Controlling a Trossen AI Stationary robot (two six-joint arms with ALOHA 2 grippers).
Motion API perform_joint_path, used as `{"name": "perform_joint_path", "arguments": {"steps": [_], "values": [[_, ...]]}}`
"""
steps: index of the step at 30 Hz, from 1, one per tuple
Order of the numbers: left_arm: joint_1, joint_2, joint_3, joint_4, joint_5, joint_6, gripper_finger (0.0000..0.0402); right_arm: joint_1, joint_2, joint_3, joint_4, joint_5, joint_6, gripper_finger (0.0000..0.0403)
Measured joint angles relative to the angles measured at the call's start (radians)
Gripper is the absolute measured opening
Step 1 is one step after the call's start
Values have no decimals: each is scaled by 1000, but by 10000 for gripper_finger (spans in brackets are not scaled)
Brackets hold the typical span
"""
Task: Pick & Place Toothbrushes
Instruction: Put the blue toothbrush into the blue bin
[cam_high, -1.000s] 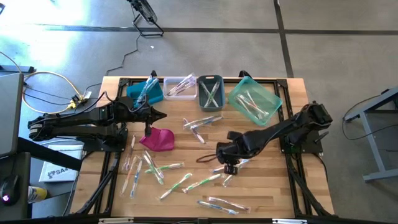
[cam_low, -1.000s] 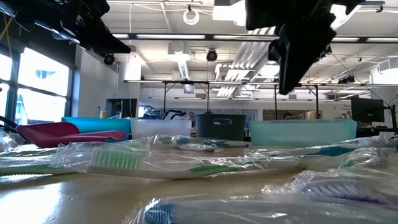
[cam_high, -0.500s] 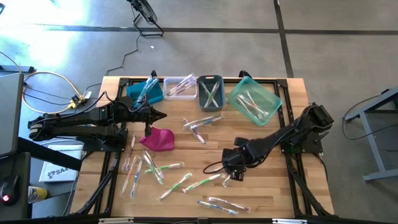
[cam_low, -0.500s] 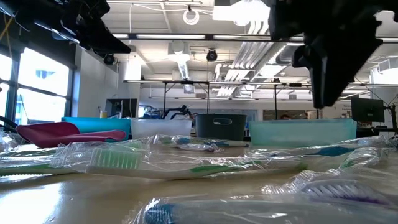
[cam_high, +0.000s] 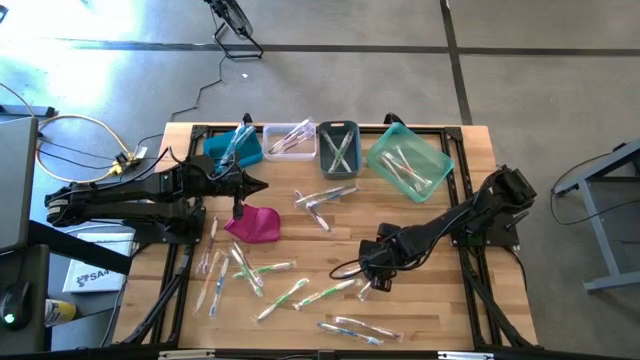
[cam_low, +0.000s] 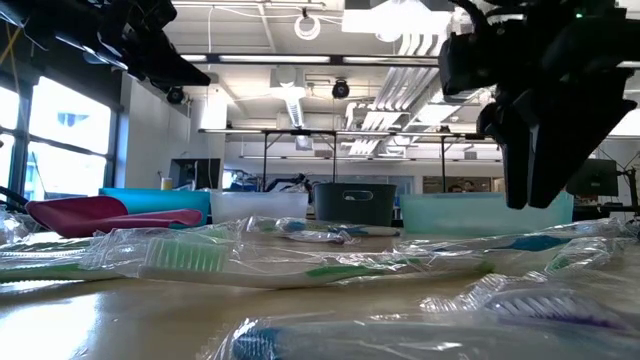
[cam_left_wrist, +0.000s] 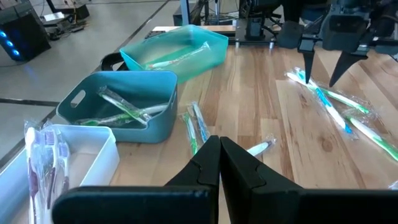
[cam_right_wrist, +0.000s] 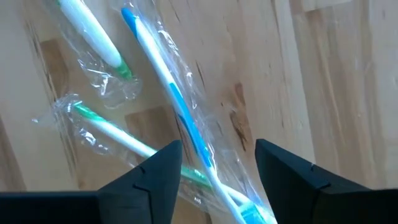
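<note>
Wooden tabletop (cam_high: 420, 320), slatted, standing on grey floor — contents listed from my left side to my right.

Left arm: parked over the left edge. My left tool (cam_high: 262, 186) hangs above the boards near the back row of bins, fingers pressed together, holding nothing.

Back row, left to right: blue bin (cam_high: 218, 148) with a couple of toothbrushes sticking up out of it; clear bin (cam_high: 272, 131) with several wrapped ones; grey bin (cam_high: 338, 128) with a few green-handled ones crossed inside; teal bin (cam_high: 390, 135), set at an angle, with pale ones lying in it.

Magenta pouch (cam_high: 255, 225): on the boards just in front of the blue bin, beside my left tool.

Loose toothbrushes (cam_high: 245, 270): in clear wrappers, scattered over the front half of the tabletop — a cluster at front left, a small group (cam_high: 325, 197) mid-table ahead of the grey bin, more toward front centre, one pair (cam_high: 355, 328) nearest the front edge.

Right arm: reaches in from the right edge toward centre front. My right tool (cam_right_wrist: 217, 163) points down over a wrapped blue-handled toothbrush (cam_right_wrist: 163, 81), fingers about half open to either side of it, not gripping. A green-and-white toothbrush (cam_right_wrist: 99, 127) lies just beside it.
</note>
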Motion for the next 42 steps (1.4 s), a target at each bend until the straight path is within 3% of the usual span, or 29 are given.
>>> {"name": "perform_joint_path", "arguments": {"steps": [24,42], "values": [[0,0,0,0,0,0,6,0,-2,-193,223,-13,48,193],[0,0,0,0,-2,3,6,1,-2,-202,249,7,41,190]]}}
